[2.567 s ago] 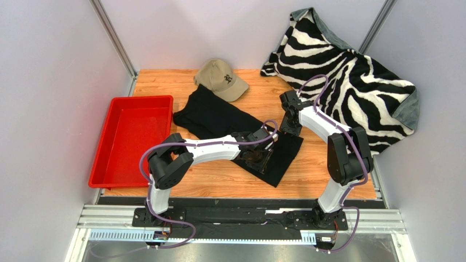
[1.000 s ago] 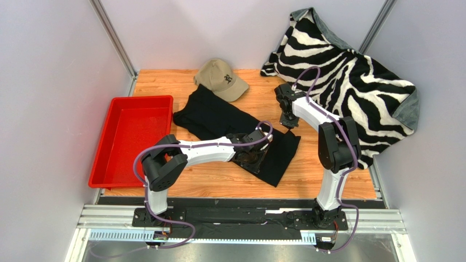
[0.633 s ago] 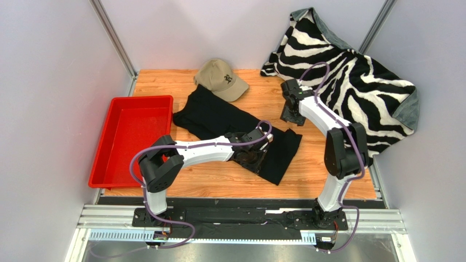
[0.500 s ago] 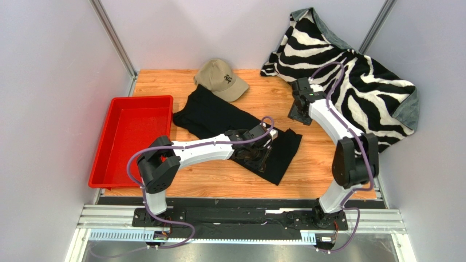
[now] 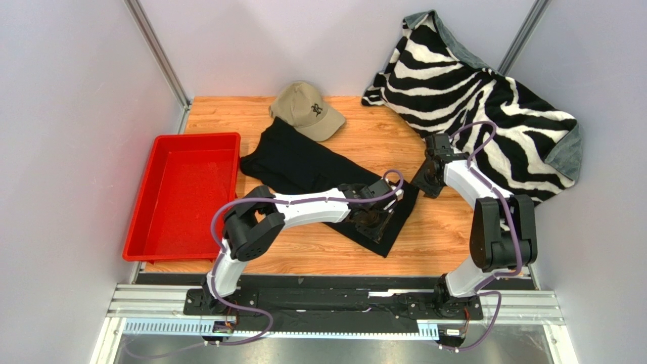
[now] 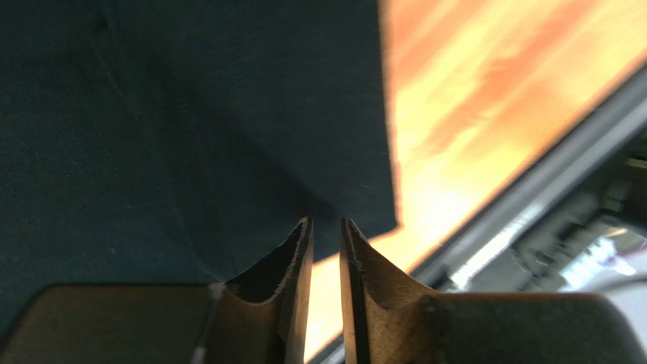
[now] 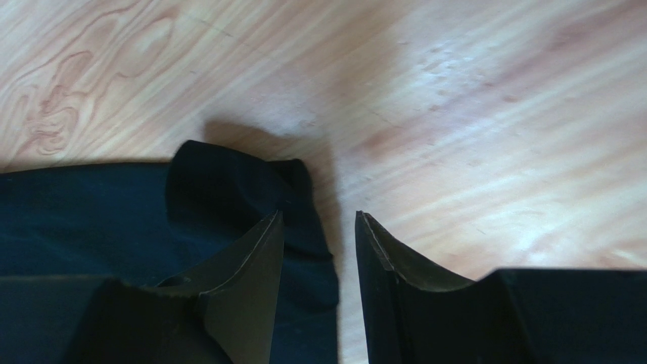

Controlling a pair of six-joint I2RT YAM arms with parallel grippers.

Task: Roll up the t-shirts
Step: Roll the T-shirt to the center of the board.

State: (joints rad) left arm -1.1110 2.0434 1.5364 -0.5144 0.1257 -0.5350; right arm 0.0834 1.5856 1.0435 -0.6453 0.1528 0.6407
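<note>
The left fingers (image 6: 292, 292) stood slightly parted and empty at the edge of the black t-shirt (image 6: 190, 136), the right fingers (image 7: 250, 292) wider, empty, one tip over its folded corner on the bench (image 7: 471, 114).

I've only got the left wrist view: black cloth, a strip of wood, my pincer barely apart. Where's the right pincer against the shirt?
Observer: The right pincer hangs open at the far right corner of the t-shirt. One side is over a turned-up flap, the other over the wooden table.
Operator: Is it gripping that flap?
Observer: No. Its jaws stand apart with nothing between them.
Operator: How does the whole shirt lie?
Observer: As a long flat band, not rolled. It runs diagonally from beside the tan cap to the left pincer at its near end.
</note>
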